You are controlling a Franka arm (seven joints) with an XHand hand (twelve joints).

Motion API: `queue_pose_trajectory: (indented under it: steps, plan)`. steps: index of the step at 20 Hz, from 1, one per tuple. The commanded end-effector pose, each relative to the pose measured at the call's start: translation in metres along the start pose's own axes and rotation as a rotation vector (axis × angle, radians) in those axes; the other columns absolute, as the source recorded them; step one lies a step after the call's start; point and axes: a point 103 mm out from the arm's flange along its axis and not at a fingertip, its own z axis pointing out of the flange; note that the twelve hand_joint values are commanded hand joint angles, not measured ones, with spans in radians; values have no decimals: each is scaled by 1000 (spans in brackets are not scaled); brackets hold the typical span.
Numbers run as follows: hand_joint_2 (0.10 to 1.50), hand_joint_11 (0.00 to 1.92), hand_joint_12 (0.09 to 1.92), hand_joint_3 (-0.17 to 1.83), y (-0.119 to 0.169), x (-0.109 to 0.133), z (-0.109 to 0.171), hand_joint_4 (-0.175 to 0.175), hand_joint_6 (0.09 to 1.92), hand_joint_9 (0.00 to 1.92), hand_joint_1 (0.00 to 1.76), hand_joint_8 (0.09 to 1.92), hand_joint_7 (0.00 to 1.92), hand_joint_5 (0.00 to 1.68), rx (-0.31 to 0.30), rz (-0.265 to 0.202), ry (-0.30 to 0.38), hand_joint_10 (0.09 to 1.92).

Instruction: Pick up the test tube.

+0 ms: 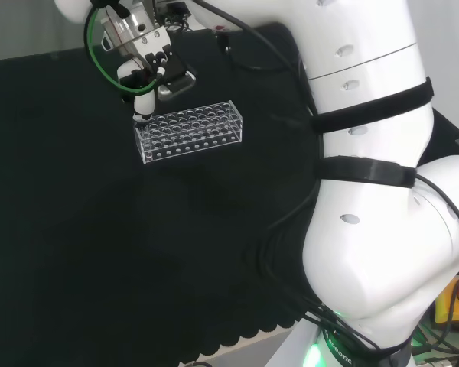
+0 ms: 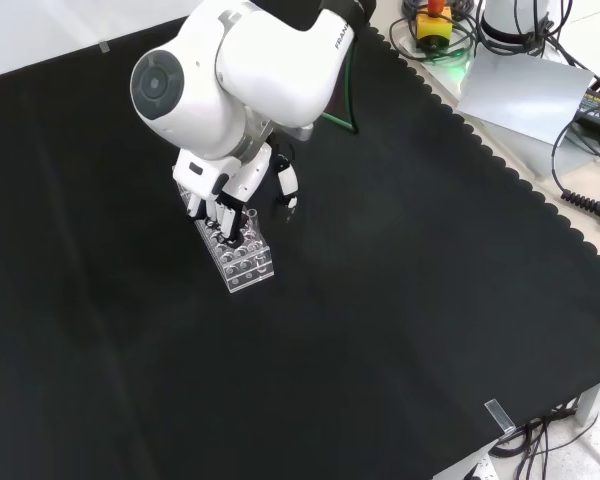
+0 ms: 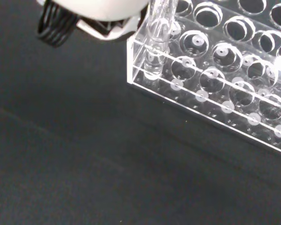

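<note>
One clear test tube (image 3: 155, 42) stands upright in a corner hole of the clear plastic rack (image 3: 215, 89), and in the wrist view it rises close past a blurred white part of the hand (image 3: 96, 11). Whether the fingers actually touch the tube cannot be told from that view. In the front view the hand (image 2: 225, 195) hangs directly over the rack (image 2: 238, 255), its black and white fingers (image 2: 220, 210) pointing down and bunched together to the left of the top of the tube (image 2: 250, 218), while one digit (image 2: 286, 185) sticks out to the view's right, apart from the rest. The rack sits on the black cloth (image 2: 380, 330) just below the fingertips. In the head view the hand (image 1: 145, 73) is at the rack's left end, with a white fingertip (image 1: 142, 105) reaching down to the rack's (image 1: 190, 131) corner. The fingers look curled toward the tube, but a closed pinch on it is not plainly shown.
</note>
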Motion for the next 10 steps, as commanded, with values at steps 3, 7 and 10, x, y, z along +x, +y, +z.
queue_pose_trajectory:
  steps: [3,7,10]
  plan:
    - [606,331,1478,707,2,-13,1,-78,706,831,997,846,941,625,8,36,-24,759]
    - [605,330,1477,710,0,-21,1,-75,708,833,996,845,942,624,14,53,-21,755]
    - [605,329,1477,711,-2,-22,0,-72,709,833,996,845,940,622,13,51,0,754]
